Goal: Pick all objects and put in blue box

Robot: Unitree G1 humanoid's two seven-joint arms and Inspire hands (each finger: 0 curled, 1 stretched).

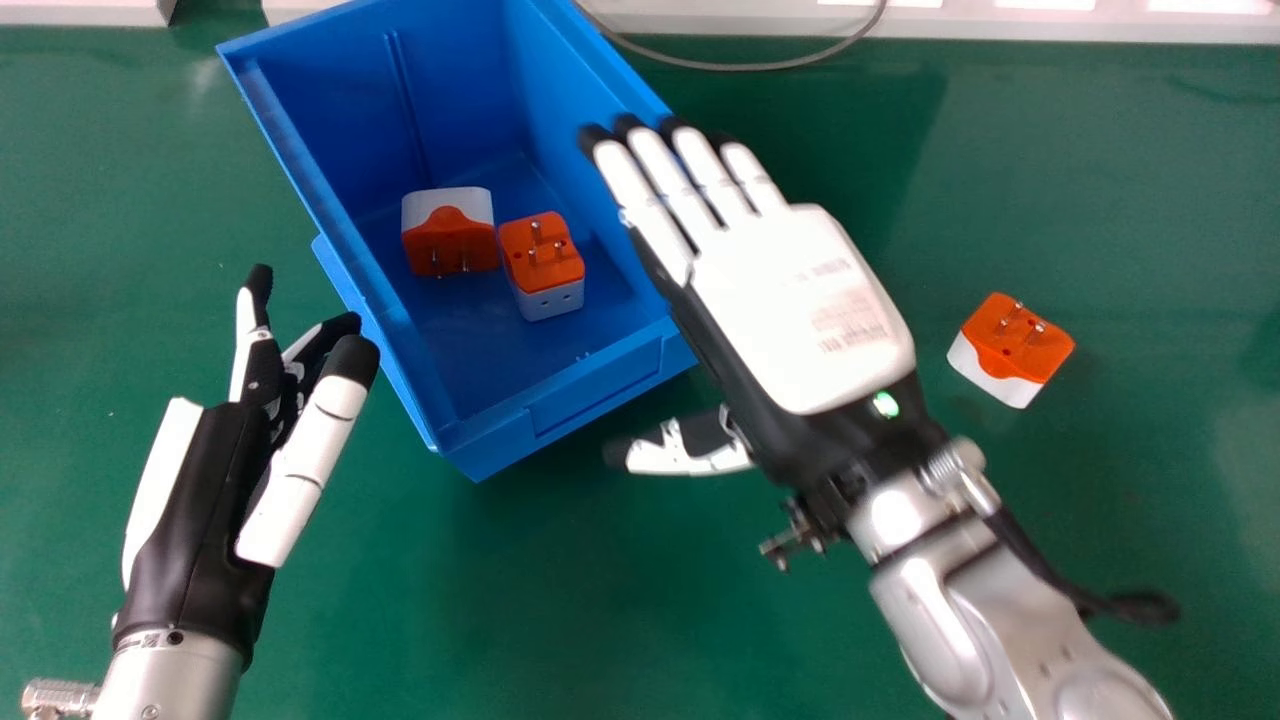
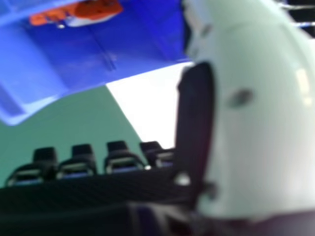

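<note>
Head view: bright overall. Worktop point(image 1: 600, 600), pale sheen toward the right edge and upper left; broad, soft-edged shadow beside the blue box point(image 1: 600, 385). Silver forearm point(image 1: 945, 600), hard white highlights. Right hand point(image 1: 800, 310), slight smear at the fingertips; small green light point(image 1: 885, 404) glowing at its wrist. Right hand view: white patch point(image 2: 152, 98), nearly washed out; thumb point(image 2: 261, 123), soft-focused, one glaring streak; lower edge, deep in shade.

2 adapters point(image 1: 543, 252) in box point(image 1: 600, 388), 1 outside
</note>
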